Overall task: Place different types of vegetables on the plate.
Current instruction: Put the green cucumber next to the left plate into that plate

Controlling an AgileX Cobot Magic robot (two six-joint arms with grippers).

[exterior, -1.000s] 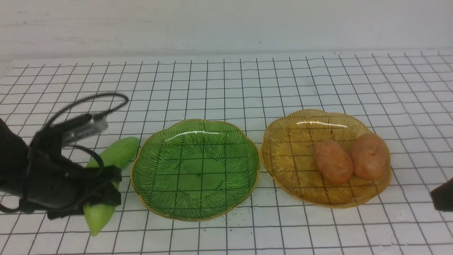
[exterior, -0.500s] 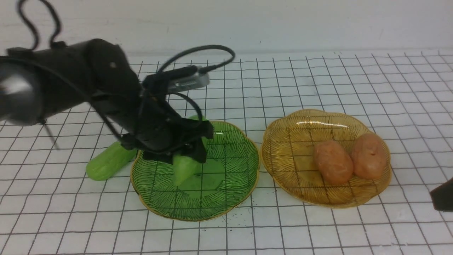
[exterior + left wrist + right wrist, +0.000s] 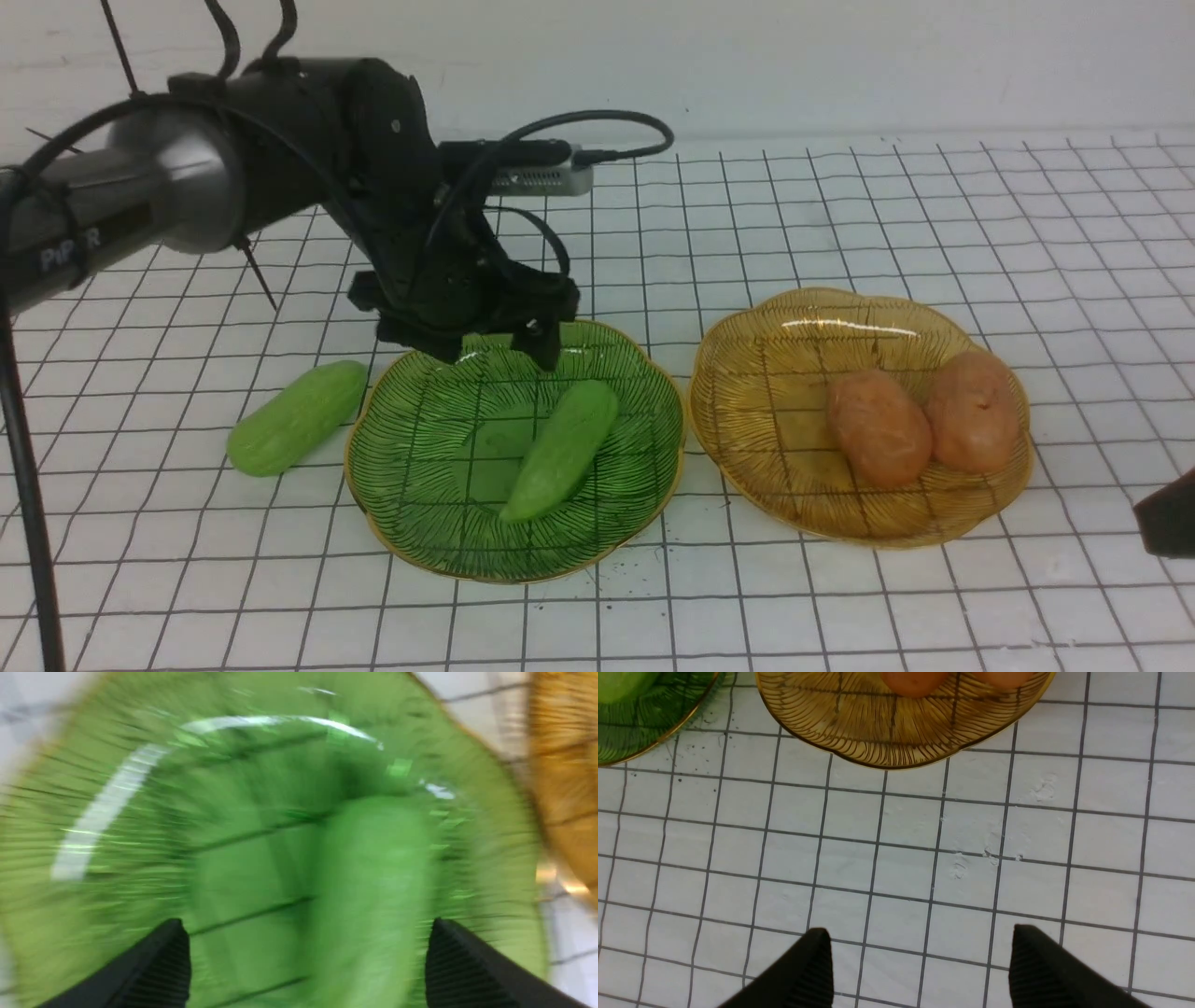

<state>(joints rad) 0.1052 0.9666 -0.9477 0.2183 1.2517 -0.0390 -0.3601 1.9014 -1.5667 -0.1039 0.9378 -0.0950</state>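
One light-green cucumber-like gourd [image 3: 560,451] lies free in the green glass plate [image 3: 439,523]; in the blurred left wrist view this gourd [image 3: 373,882] sits below the jaws. My left gripper [image 3: 498,353] hovers open just above the plate's far half, its fingers apart from the gourd. A second gourd [image 3: 297,417] lies on the table left of the plate. Two orange-brown potato-like ovals [image 3: 878,427] [image 3: 973,411] rest in the amber plate [image 3: 775,392]. My right gripper [image 3: 920,935] stands open over bare table near the amber plate's rim [image 3: 887,760].
The table is a white sheet with a black grid [image 3: 840,215], backed by a white wall. The two plates stand side by side, nearly touching. Dark specks lie on the sheet by the green plate's near edge [image 3: 616,565].
My left gripper carried a gourd from the table's left side over the green plate, opened and let it drop into the plate. The right arm has not moved.
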